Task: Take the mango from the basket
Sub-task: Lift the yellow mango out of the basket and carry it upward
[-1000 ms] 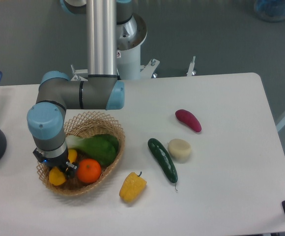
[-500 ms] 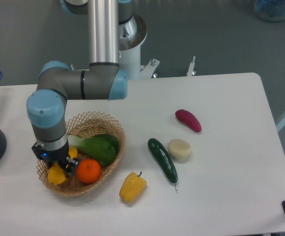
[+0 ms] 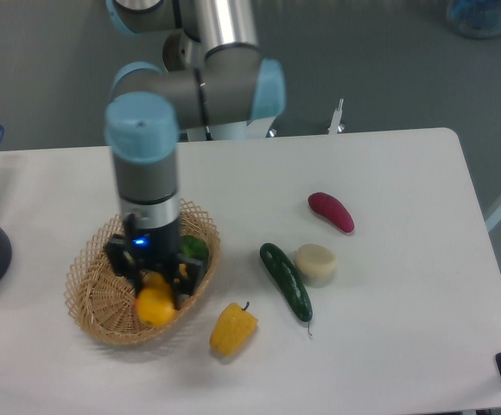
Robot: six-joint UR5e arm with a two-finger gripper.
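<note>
Now that the arm has swung up and toward three o'clock from where it sat half a second ago, I see the gripper (image 3: 158,281) carrying the mango (image 3: 155,305), its fingers pinching the fruit from either side. The mango hangs over the basket (image 3: 91,294), toward its five o'clock rim, apparently lifted clear of the wicker. The orange I saw earlier is hidden behind the mango; a bit of the green vegetable (image 3: 194,249) shows. The yellow bell pepper (image 3: 232,328) lies on the table (image 3: 406,328). I judge the pick essentially done.
</note>
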